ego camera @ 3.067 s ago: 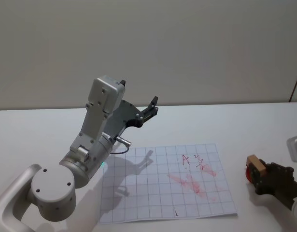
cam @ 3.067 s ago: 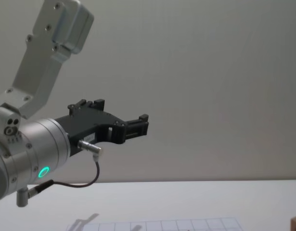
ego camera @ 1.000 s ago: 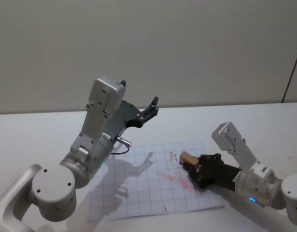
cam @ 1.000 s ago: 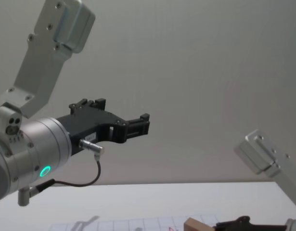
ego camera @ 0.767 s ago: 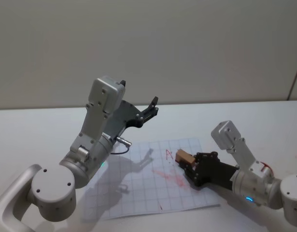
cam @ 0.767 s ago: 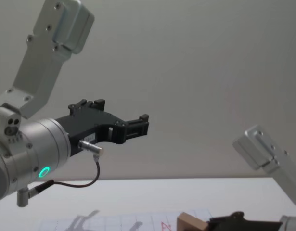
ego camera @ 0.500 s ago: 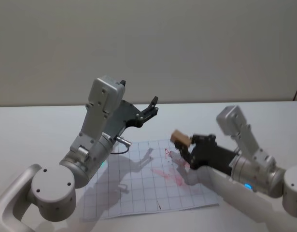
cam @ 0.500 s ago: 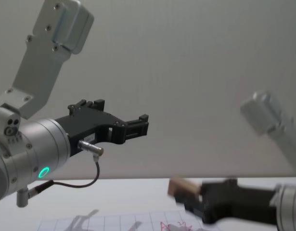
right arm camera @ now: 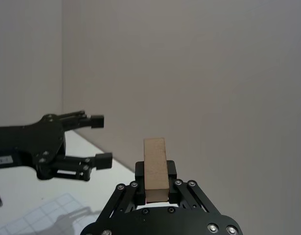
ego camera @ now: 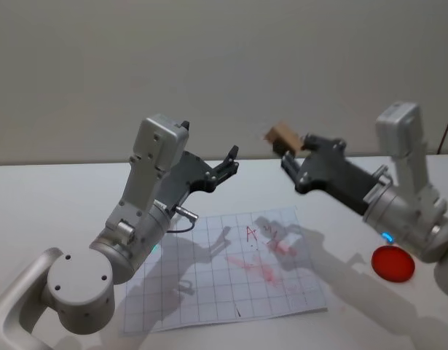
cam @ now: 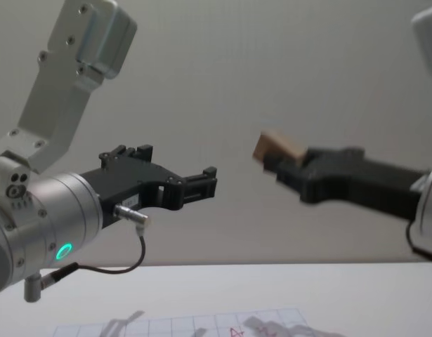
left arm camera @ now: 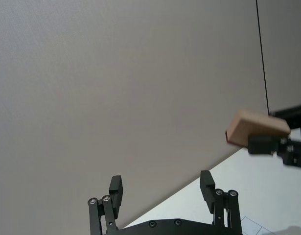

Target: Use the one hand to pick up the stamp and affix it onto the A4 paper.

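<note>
My right gripper (ego camera: 288, 151) is shut on the stamp (ego camera: 283, 135), a small tan wooden block, and holds it high in the air above the far right part of the A4 paper (ego camera: 202, 292). The stamp (right arm camera: 155, 166) stands out between the fingers in the right wrist view, and it also shows in the chest view (cam: 277, 147) and the left wrist view (left arm camera: 255, 128). The gridded white sheet lies flat on the table and carries red marks (ego camera: 264, 255). My left gripper (ego camera: 229, 162) hangs open and empty over the sheet's far left edge, with its arm raised.
A red round disc (ego camera: 393, 263) lies on the white table (ego camera: 49, 197) to the right of the paper, below my right arm. A plain grey wall stands behind the table. My left arm's elbow (ego camera: 78, 288) fills the near left corner.
My right gripper carried the stamp left from the red disc to the paper, then lifted it up. The paper slid a little to the left. The left arm has not moved.
</note>
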